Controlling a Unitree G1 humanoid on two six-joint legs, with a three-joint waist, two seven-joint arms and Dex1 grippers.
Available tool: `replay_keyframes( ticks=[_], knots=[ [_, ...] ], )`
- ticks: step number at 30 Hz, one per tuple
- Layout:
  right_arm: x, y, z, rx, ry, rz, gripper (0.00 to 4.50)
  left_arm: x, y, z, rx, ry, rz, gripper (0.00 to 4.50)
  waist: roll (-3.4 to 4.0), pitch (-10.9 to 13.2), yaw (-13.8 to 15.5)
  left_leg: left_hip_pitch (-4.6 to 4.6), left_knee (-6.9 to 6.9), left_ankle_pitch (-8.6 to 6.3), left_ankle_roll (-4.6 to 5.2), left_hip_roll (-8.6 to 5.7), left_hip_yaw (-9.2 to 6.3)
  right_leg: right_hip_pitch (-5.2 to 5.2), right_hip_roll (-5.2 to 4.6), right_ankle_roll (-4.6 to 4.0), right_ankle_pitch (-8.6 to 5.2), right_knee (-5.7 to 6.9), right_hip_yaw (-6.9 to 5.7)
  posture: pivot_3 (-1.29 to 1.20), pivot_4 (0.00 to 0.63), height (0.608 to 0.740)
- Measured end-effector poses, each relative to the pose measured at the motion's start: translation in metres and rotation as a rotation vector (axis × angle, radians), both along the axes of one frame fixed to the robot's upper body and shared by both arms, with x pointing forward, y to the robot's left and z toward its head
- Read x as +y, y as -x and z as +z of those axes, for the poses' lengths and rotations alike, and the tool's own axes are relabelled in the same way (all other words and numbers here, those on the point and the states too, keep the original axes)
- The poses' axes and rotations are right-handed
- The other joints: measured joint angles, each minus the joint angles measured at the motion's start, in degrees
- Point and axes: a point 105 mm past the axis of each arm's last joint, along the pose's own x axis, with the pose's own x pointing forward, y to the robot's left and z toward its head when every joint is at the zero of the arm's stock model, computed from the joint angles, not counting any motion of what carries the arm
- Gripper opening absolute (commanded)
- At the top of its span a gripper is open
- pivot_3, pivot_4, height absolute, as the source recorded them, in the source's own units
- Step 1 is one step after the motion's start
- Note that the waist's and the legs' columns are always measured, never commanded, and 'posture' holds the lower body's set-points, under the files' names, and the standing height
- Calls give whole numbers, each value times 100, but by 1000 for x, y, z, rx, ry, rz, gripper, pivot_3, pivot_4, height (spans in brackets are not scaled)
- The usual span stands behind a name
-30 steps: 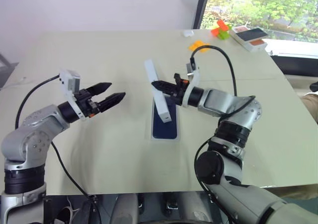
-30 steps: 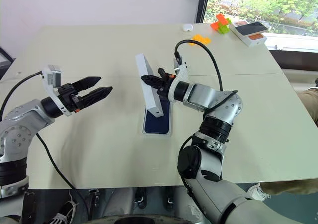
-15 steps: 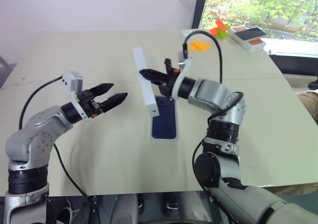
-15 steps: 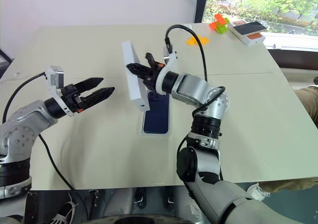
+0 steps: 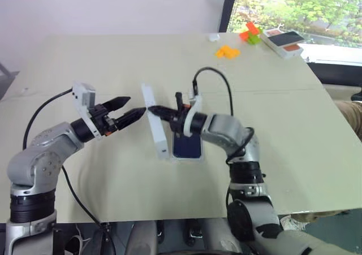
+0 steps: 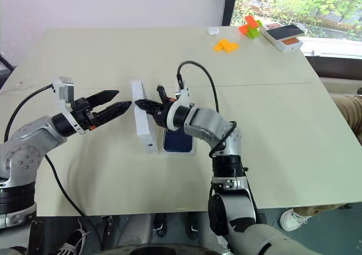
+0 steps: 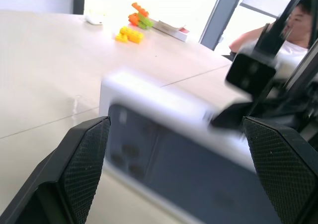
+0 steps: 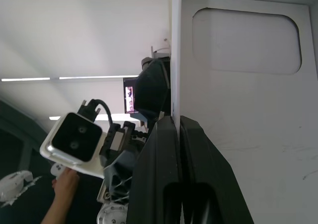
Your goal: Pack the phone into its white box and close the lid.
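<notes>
While the slim dark navy-blue phone (image 5: 187, 146) lies in the shallow white cardboard box (image 5: 186, 158), the right gripper (image 5: 151, 109) — pinched on the white lid (image 5: 156, 129), held on edge — has swung it toward the wide-spread left gripper (image 5: 131, 109), likely a handover before closing.
</notes>
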Motion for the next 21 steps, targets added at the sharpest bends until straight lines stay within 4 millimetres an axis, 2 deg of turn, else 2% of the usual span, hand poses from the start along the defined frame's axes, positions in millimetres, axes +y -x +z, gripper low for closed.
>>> replay_keyframes(
  ticks=[6, 12, 21],
  knots=[
    [6, -1, 0, -2, -17, -14, 15, -1, 3, -3, 9, 7, -8, 4500, 0, 0, 20, -2, -2, 0, 0, 0, 0, 0, 0, 0, 0, -4, 0, 0, 150, 737],
    [-4, -6, -21, -6, 14, -74, 15, 1, 4, -7, 25, 6, -3, 4500, 0, 0, 38, -2, 0, -1, 1, 0, 0, 1, -1, 0, 0, -4, 0, 0, 150, 737],
    [-10, -11, -26, -76, 48, -99, 15, 3, 7, -15, 48, -2, 0, 4500, 0, 0, 40, 0, -2, -1, 1, 0, 0, 1, -1, 0, 0, -4, 0, 0, 150, 737]
  ],
)
